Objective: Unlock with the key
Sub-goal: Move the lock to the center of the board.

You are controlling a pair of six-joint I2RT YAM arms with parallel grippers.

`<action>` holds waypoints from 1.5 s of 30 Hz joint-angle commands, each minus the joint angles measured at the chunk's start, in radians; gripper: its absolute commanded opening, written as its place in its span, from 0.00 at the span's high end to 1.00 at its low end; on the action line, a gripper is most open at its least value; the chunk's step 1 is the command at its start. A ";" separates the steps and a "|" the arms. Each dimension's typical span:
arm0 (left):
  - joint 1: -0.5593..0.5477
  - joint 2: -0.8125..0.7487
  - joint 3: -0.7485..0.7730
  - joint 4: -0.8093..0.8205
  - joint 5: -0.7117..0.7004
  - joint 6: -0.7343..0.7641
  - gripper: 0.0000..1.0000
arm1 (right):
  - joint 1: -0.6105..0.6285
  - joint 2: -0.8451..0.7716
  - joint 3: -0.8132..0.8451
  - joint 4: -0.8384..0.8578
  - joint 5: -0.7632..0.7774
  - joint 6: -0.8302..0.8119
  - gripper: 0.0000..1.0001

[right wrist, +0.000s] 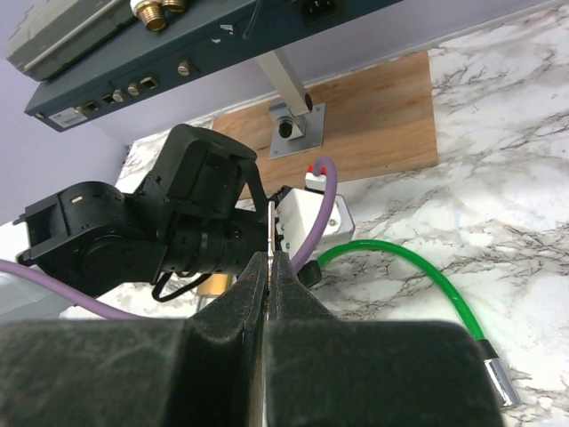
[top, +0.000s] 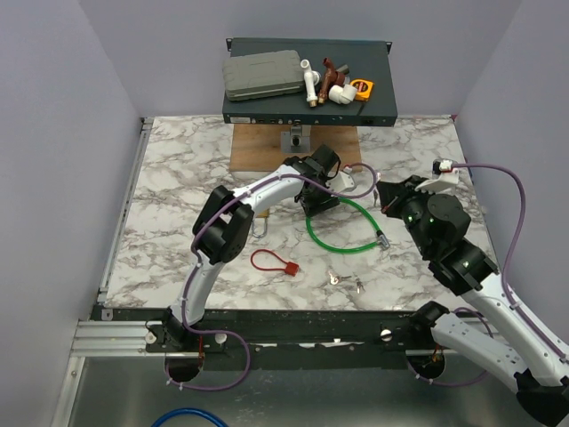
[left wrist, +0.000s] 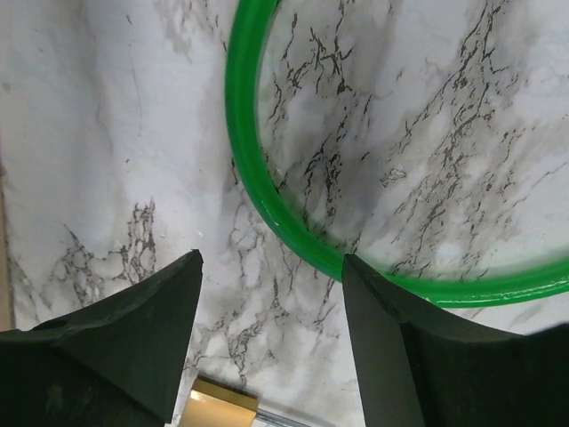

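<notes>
**Right gripper**: the jaws are closed on the key. The key shows as a thin metal blade standing edge-on out of the fingertips.

**Left gripper**: the jaws are apart and point down at the table. The brass lock sits low between the fingers, closer to the left one. It cannot be told whether either finger presses on it.

**Cable**: in the left wrist view the green cable curves from 12 o'clock, past the right fingertip, and out toward 4 o'clock.

**Relative position:** in the top view the right gripper stands at 3 o'clock of the left gripper, near it but apart.

**Step in hand (judged):** bring the key to the keyway.

1. Close the left jaws on the lock body first, or the lock is likely to slide on the marble under the push.
2. Present the keyway toward 3 o'clock. No view shows the keyway, so confirm where it faces before advancing.
3. Line the blade up with the slot, then advance straight. Side load may twist so thin a blade between the pads.
4. Seat the key fully before turning it.
</notes>
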 commanded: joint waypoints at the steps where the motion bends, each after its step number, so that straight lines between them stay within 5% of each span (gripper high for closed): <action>1: -0.016 0.027 0.044 -0.099 0.023 -0.072 0.35 | -0.004 0.007 -0.013 0.046 -0.032 -0.015 0.99; 19: -0.035 0.043 0.026 -0.177 0.001 -0.161 0.53 | -0.005 0.008 0.014 0.052 -0.081 -0.028 0.99; 31: 0.054 -0.123 -0.276 -0.114 -0.117 -0.122 0.55 | -0.004 0.003 0.012 0.065 -0.116 -0.034 0.99; 39: 0.135 -0.224 -0.351 -0.140 -0.080 -0.159 0.44 | -0.004 0.017 -0.007 0.083 -0.141 -0.032 0.99; 45: 0.099 -0.311 -0.300 -0.127 0.087 -0.150 0.37 | -0.004 0.022 -0.027 0.085 -0.122 -0.032 0.99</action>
